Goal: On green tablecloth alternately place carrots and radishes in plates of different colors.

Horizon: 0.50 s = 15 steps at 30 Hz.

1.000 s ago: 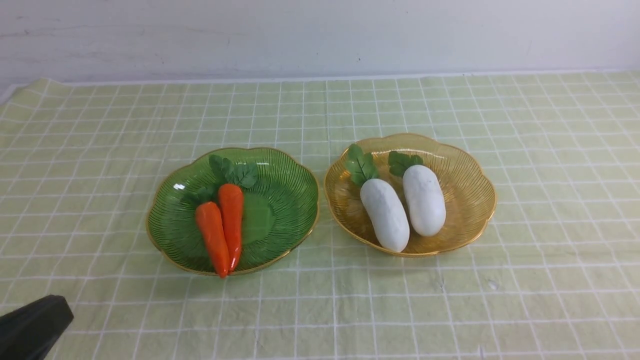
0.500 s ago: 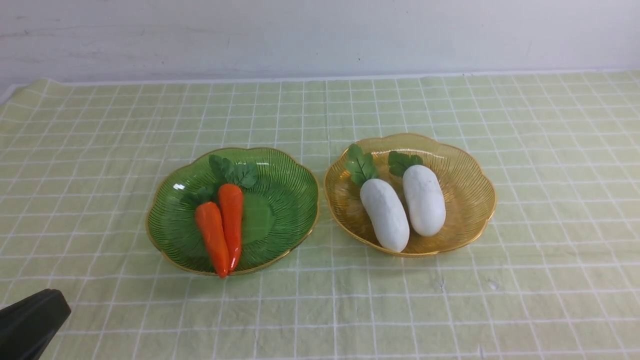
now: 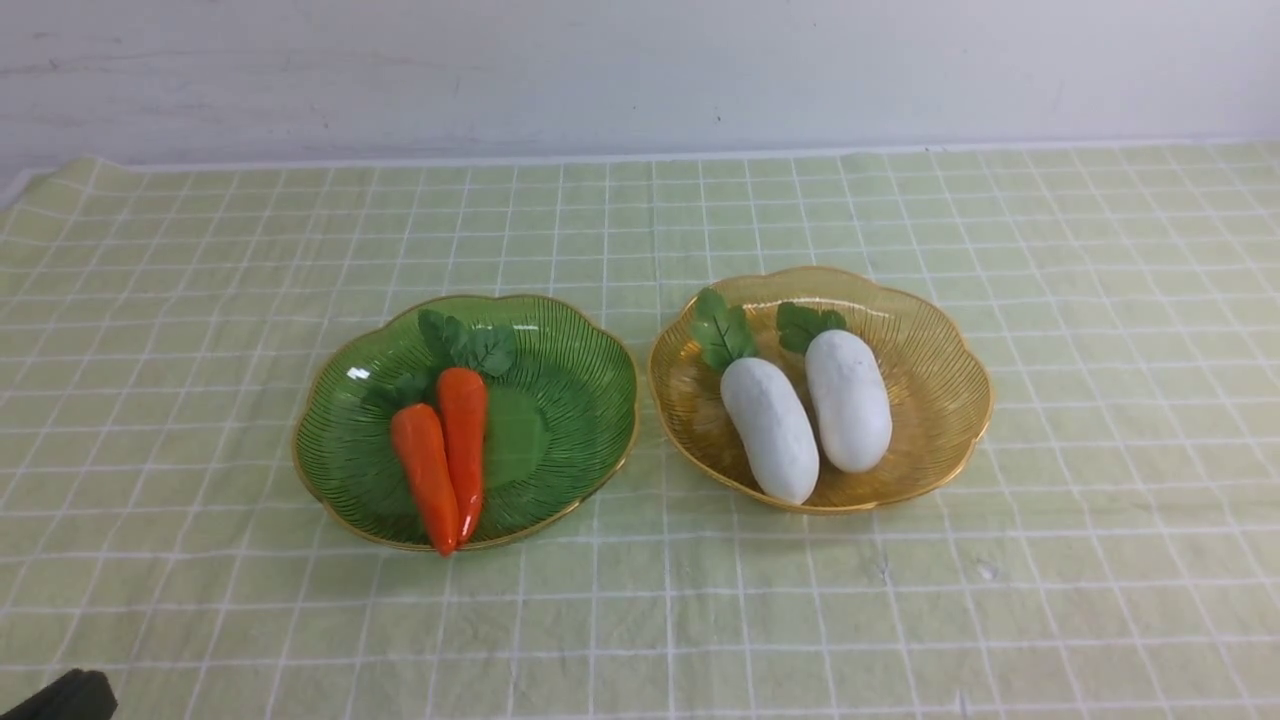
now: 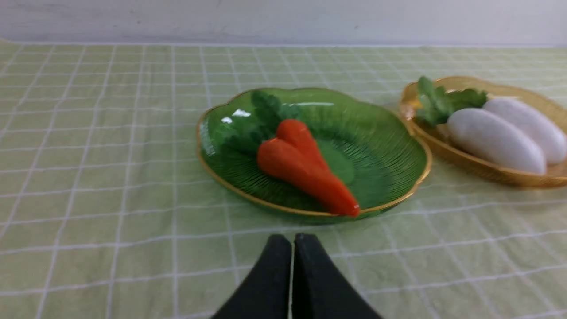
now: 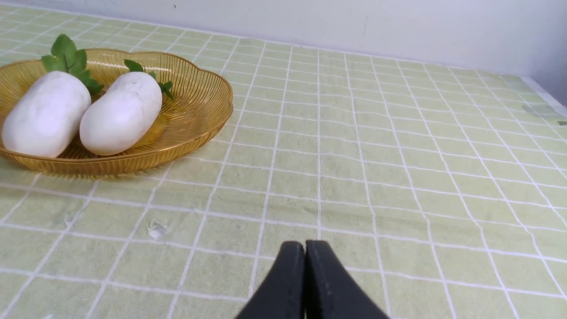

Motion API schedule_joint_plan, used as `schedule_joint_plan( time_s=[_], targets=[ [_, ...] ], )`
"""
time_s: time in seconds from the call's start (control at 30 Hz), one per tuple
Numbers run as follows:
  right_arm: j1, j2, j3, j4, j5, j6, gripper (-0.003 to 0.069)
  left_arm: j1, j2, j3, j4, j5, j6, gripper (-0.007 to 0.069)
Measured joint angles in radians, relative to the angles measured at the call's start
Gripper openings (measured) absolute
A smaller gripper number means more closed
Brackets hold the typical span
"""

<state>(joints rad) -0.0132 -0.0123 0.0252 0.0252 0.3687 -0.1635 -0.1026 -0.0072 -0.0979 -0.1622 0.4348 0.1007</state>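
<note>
Two orange carrots (image 3: 445, 455) (image 4: 305, 166) lie side by side in the green plate (image 3: 570, 380) (image 4: 381, 146) on the green tablecloth (image 3: 900, 600). Two white radishes (image 3: 810, 415) (image 5: 84, 113) lie together in the amber plate (image 3: 930, 360) (image 5: 199, 102) to its right. My left gripper (image 4: 292, 239) is shut and empty, hovering over the cloth on the near side of the green plate; only its dark tip (image 3: 65, 695) shows in the front view's bottom left corner. My right gripper (image 5: 304, 244) is shut and empty, over bare cloth near the amber plate, and is out of the front view.
A pale wall (image 3: 640, 70) runs along the far edge of the table. The cloth's left edge (image 3: 15, 185) and its right edge (image 5: 545, 95) mark the sides. Small wrinkle marks (image 5: 156, 230) dot the cloth near the front.
The left gripper has drawn back toward the bottom left corner of the front view, leaving only its tip. Plates, carrots and radishes have not moved.
</note>
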Motion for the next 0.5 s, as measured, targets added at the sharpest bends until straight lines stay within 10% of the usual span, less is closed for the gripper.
schedule_joint_plan(
  time_s=[0.5],
  targets=[
    [0.000,0.000,0.000,-0.002,0.001,0.000,-0.0015,0.051,-0.003,0.122,0.139,-0.043,-0.032,-0.0008]
  ],
)
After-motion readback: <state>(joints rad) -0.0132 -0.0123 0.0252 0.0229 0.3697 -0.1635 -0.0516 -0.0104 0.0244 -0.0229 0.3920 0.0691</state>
